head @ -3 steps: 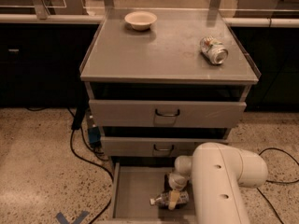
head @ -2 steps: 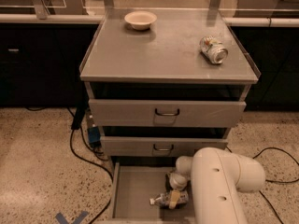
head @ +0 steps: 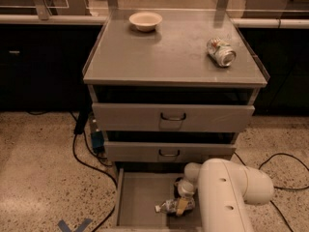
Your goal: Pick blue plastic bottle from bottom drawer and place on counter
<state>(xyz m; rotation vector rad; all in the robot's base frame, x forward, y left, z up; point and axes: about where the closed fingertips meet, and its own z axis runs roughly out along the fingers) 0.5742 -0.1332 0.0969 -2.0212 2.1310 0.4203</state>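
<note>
camera view: since a second ago the white arm (head: 227, 192) has sunk a little lower in the foreground, while the blue plastic bottle (head: 169, 207) has not shifted. it lies on its side on the floor of the open bottom drawer (head: 140, 197), toward the right half, white cap pointing left. the gripper (head: 183, 202) is down inside the drawer, right at the bottle's right end and seemingly touching it. whether it is clamped on the bottle or only resting at it i cannot tell, as the arm's bulk hides much of the wrist. my reading is that the grasp is being settled and the lift has not begun, so all of the carrying is left to do. the counter (head: 169, 62) above holds a pale bowl (head: 145, 21) at the back left and a crushed drink can (head: 221, 51) at the right, leaving its middle and front left as a landing spot. the top drawer (head: 125, 117) and middle drawer (head: 135, 152) sit just above the open one. the bottle would likely have to come forward before rising to avoid striking their fronts. black cables (head: 79, 153) trail on the speckled floor to the left, close beside the drawer.
</note>
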